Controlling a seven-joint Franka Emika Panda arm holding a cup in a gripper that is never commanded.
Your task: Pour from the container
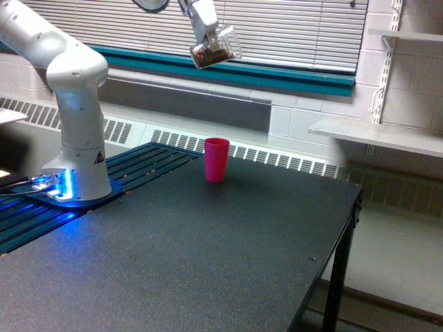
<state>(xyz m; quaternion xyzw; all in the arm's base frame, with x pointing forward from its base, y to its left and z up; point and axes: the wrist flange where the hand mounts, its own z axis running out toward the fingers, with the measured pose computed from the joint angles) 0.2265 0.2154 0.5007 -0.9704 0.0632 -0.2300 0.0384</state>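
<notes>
High at the top of the exterior view, my gripper [205, 36] is shut on the container [215, 50], a small clear cup with a thin handle and brownish contents. The container hangs tilted in front of the window blinds. It is far above the table and directly above the pink cup in the exterior view. That opaque pink cup stands upright on the dark table [208, 256], near its far edge.
The arm's white base [77, 138] stands on the table at the exterior view's left, with a blue light at its foot. White shelves [377, 135] are fixed to the wall on the exterior view's right. The table's edge [346, 228] drops off there.
</notes>
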